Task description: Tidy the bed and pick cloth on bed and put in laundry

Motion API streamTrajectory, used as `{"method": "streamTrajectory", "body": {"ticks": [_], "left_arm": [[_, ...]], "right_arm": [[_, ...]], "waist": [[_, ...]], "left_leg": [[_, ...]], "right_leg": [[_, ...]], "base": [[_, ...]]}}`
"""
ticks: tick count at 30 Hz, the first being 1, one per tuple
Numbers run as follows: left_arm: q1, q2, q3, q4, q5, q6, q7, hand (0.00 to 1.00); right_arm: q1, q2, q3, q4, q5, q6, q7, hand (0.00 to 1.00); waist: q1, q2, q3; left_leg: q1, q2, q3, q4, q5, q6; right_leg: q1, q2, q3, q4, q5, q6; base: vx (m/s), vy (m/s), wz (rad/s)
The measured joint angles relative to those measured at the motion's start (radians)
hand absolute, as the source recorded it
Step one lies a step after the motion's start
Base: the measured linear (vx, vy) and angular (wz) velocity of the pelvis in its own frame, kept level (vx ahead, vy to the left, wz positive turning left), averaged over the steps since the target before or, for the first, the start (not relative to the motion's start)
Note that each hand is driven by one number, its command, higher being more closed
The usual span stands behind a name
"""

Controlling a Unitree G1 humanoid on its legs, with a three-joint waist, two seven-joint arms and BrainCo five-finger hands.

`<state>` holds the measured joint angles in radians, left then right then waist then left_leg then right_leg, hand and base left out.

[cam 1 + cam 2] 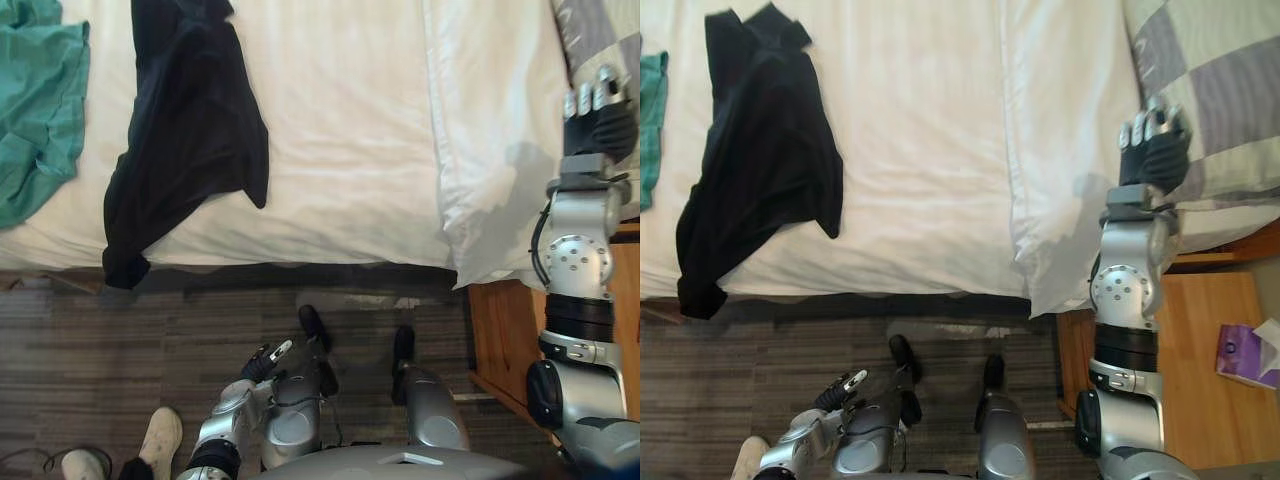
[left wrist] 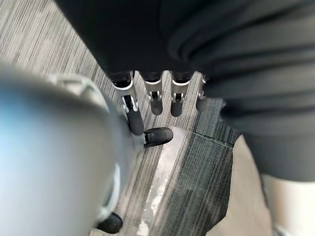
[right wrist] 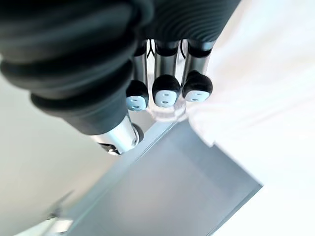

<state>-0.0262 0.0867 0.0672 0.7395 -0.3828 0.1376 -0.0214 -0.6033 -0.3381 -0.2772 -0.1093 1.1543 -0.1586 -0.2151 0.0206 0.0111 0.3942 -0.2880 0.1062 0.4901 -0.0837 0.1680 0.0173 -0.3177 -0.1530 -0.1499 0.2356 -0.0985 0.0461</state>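
Left eye view: black cloth [image 1: 185, 140] and green cloth [image 1: 35, 100] lie on the bed [image 1: 340, 130] (none picked); left hand [image 1: 262, 362] relaxed, empty; right hand [image 1: 1153, 150] at pillow [image 1: 1220, 70], grip unclear.

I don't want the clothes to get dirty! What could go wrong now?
The black cloth hangs over the edge of the bed, so it might slip onto the floor. The right hand is in the air by the checked pillow, far from the black cloth; reaching across could rumple the white pillow. A person's shoe sits near the low left hand, which might bump it when lifting.
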Motion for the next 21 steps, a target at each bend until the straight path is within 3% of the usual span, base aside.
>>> {"method": "streamTrajectory", "body": {"ticks": [4,6,10,14,17,21], "left_arm": [[-0.118,-0.014,-0.028,-0.038,-0.04,-0.024,0.021,0.0],[-0.151,-0.024,-0.028,-0.051,-0.052,-0.044,0.033,0.0],[-0.22,-0.03,-0.028,-0.052,-0.109,-0.059,0.07,0.0],[-0.245,-0.03,-0.027,-0.072,-0.128,-0.059,0.075,0.0],[-0.277,-0.037,-0.016,-0.07,-0.158,-0.061,0.099,0.0],[-0.294,-0.069,0.023,-0.063,-0.187,-0.062,0.117,0.0]], "right_arm": [[-0.087,-0.024,0.002,-0.086,0.094,-0.09,-0.015,1.0],[-0.116,-0.028,0.003,-0.096,0.101,-0.112,-0.035,1.0],[-0.141,-0.008,0.04,-0.059,0.1,-0.117,-0.063,1.0],[-0.141,0.059,0.064,-0.039,0.1,-0.14,-0.055,1.0],[-0.146,0.095,0.072,0.031,0.103,-0.174,-0.004,1.0],[-0.147,0.144,0.064,0.115,0.161,-0.226,0.135,1.0]], "waist": [[0.002,0.011,0.097],[0.001,0.018,0.119],[0.017,0.036,0.139],[0.017,0.037,0.14],[0.017,0.038,0.144],[0.01,0.038,0.144]], "left_leg": [[-0.157,0.036,-0.039,0.178,-0.049,0.011],[-0.237,0.052,-0.06,0.262,-0.074,0.018],[-0.359,0.083,-0.076,0.392,-0.11,0.019],[-0.437,0.09,-0.091,0.419,-0.11,0.013],[-0.478,0.104,-0.094,0.42,-0.098,0.01],[-0.487,0.118,-0.09,0.427,-0.093,0.014]], "right_leg": [[-0.124,-0.016,-0.017,0.124,-0.043,-0.012],[-0.19,-0.024,-0.026,0.196,-0.07,-0.023],[-0.317,-0.031,-0.022,0.331,-0.12,-0.041],[-0.409,-0.034,-0.025,0.394,-0.145,-0.053],[-0.451,-0.027,-0.028,0.405,-0.146,-0.055],[-0.458,-0.021,-0.026,0.399,-0.141,-0.06]], "base": [[-0.04,-0.063,0.2],[-0.07,-0.079,0.23],[-0.06,-0.062,0.05],[-0.07,-0.064,0.06],[-0.04,-0.062,0.02],[0.0,-0.063,-0.04]]}}
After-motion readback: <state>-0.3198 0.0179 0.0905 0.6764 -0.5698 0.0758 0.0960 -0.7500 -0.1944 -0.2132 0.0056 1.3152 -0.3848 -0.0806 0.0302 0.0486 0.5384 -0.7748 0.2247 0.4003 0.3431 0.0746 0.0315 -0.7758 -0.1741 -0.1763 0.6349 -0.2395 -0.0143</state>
